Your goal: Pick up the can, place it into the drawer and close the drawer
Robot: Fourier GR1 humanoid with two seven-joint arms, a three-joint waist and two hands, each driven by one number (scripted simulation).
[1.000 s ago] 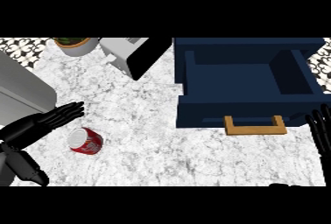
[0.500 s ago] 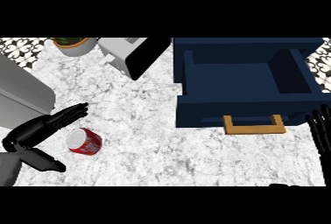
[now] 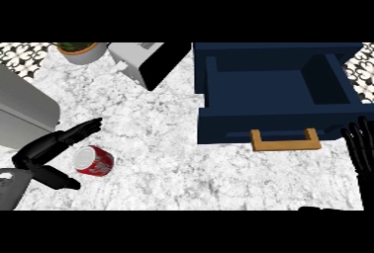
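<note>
red can [image 3: 93, 161], navy drawer [image 3: 277, 94] w/ tan handle [image 3: 285, 142], white-grey marbled counter [image 3: 161, 148].

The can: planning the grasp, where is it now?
Head view, lower left: the can lies on the counter, just beside the left hand, far from the drawer.

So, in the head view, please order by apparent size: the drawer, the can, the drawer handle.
1. drawer, clearly the largest.
2. drawer handle and can: they look close in area, so I do not rank them.
</note>
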